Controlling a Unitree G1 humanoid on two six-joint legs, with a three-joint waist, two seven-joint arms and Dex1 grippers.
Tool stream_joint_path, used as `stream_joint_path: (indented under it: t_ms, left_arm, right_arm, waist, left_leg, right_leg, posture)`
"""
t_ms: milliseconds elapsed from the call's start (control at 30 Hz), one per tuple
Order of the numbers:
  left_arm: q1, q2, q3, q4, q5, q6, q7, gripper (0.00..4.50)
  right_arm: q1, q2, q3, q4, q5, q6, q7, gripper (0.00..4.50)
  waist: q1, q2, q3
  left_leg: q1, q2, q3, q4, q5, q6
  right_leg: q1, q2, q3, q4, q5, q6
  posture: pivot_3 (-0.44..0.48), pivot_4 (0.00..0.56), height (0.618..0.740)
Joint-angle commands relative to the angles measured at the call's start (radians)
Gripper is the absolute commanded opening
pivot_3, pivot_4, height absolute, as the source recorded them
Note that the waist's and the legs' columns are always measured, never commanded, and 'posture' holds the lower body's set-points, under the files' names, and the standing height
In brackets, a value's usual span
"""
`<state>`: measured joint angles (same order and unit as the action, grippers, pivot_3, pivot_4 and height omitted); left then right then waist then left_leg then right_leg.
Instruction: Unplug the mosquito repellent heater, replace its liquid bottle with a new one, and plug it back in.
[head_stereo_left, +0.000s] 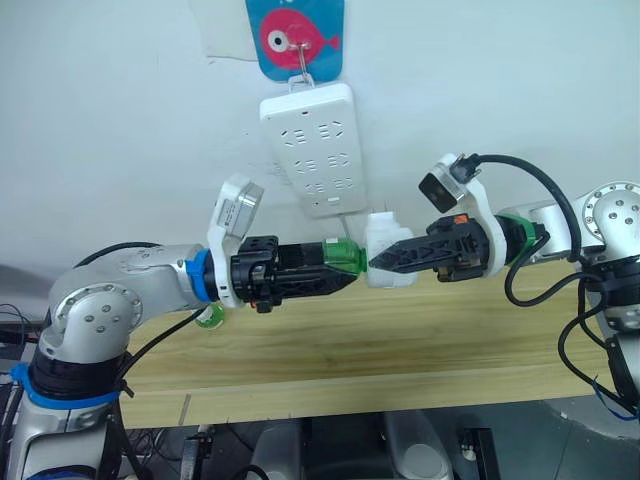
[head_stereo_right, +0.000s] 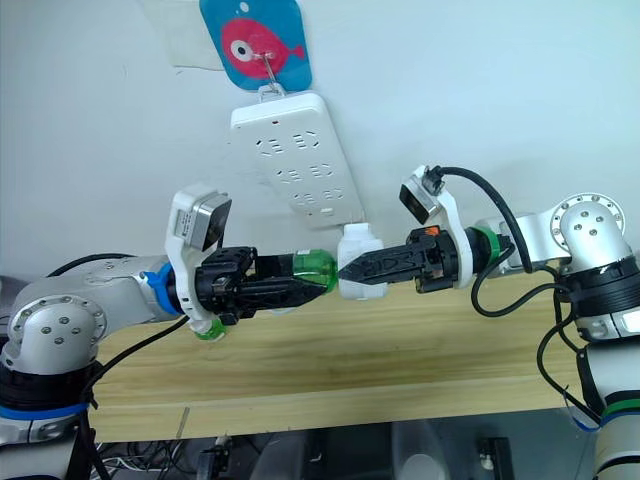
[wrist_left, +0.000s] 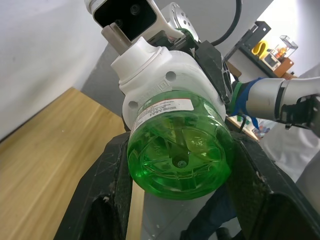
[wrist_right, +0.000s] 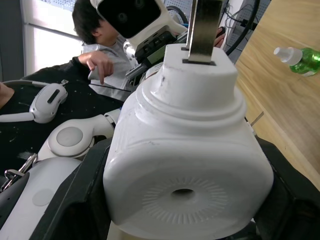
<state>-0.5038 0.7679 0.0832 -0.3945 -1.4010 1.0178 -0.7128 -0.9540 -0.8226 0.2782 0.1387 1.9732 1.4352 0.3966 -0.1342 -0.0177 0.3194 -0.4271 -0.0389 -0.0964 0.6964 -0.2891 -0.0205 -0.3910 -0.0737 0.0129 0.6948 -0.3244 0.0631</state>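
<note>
Our right gripper (head_stereo_left: 385, 262) clamped the mosquito repellent heater (head_stereo_left: 385, 245); our left gripper (head_stereo_left: 345, 268) clamped its green bottle (wrist_left: 180, 150). The right wrist view caught a spare bottle (wrist_right: 300, 57) standing on the table (head_stereo_left: 400, 340).

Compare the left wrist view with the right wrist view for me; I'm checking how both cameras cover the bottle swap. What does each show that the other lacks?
Left wrist view: the green bottle, base toward the camera, seated in the heater and flanked by the left claw's fingers.

Right wrist view: the heater's domed face with its centre hole, its metal plug prong, a spare green bottle standing on the wooden table, and a person behind.

Both: the mosquito repellent heater, held between the two claws.
</note>
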Motion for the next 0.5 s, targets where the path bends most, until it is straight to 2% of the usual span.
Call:
stream_joint_path:
  t_ms: [33, 467, 500]
  left_arm:
    - [-0.015, 0.023, 0.103, 0.02, -0.044, -0.015, 0.01, 2.23]
    - [0.016, 0.008, 0.077, -0.023, 0.17, -0.117, -0.098, 2.23]
    - [0.014, 0.006, 0.075, -0.02, 0.172, -0.114, -0.104, 2.58]
  right_arm:
    - [0.014, -0.021, 0.03, -0.059, -0.001, 0.04, 0.01, 3.2]
    - [0.013, -0.018, 0.028, -0.054, -0.001, 0.032, 0.014, 3.2]
    - [0.013, -0.017, 0.027, -0.053, -0.001, 0.031, 0.014, 3.2]
  waist:
    - [0.0, 0.0, 0.0]
    - [0.003, 0.0, 0.0]
    - [0.004, 0.0, 0.0]
  left_leg:
    - [0.0, 0.0, 0.0, 0.0, 0.0, 0.0]
    - [0.0, 0.0, 0.0, -0.001, 0.0, 0.0]
    - [0.0, 0.0, 0.0, -0.001, 0.0, 0.0]
  right_leg:
    - [0.0, 0.0, 0.0, 0.0, 0.0, 0.0]
    - [0.0, 0.0, 0.0, -0.001, 0.0, 0.0]
    - [0.0, 0.0, 0.001, -0.001, 0.0, 0.0]
  posture:
    - [-0.157, 0.327, 0.74]
    - [-0.158, 0.33, 0.74]
    - [-0.158, 0.33, 0.74]
